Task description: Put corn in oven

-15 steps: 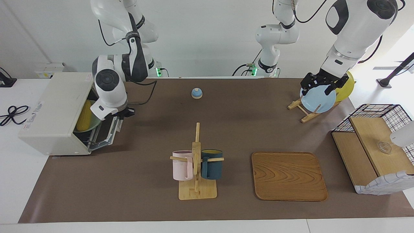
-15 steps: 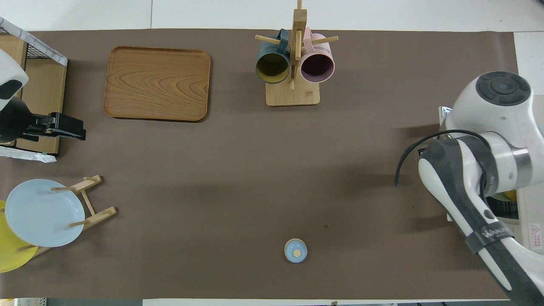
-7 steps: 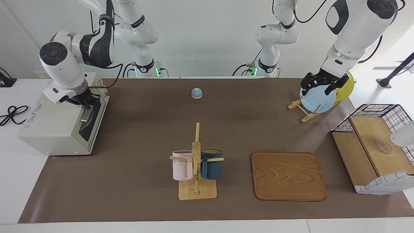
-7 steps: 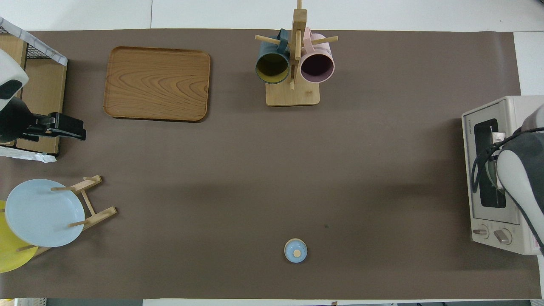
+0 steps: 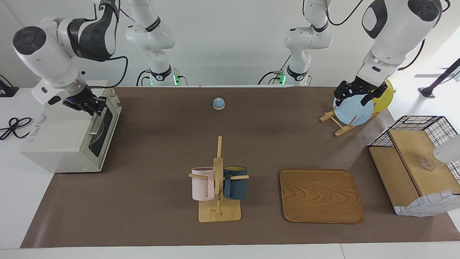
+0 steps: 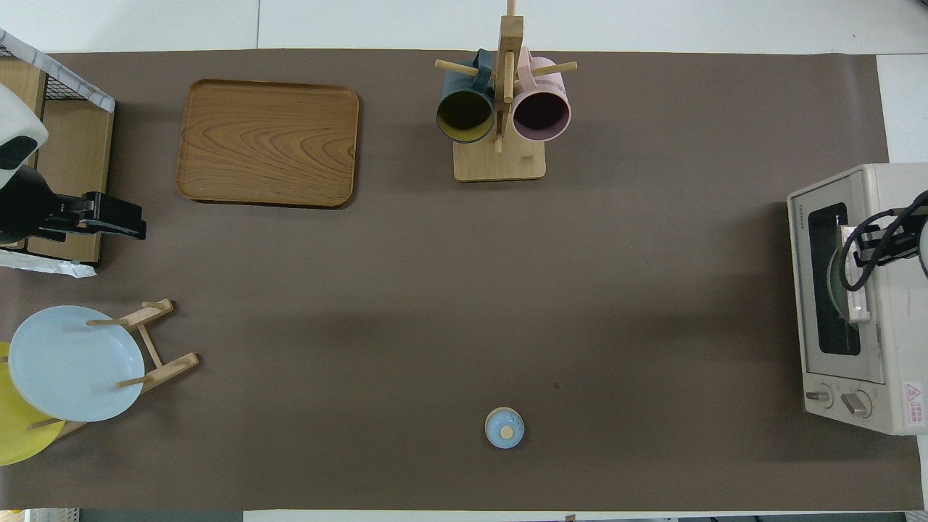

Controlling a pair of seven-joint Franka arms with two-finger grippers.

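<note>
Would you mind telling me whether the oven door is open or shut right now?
Shut: the oven door's dark glass stands upright against its front, handle at the top.

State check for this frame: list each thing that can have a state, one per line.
oven: door shut
corn: not visible
right gripper: over the oven's top edge by the door handle, holding nothing
left gripper: open, over the table
blue plate: upright in its rack
mugs: hung on their stand
wooden tray: empty
</note>
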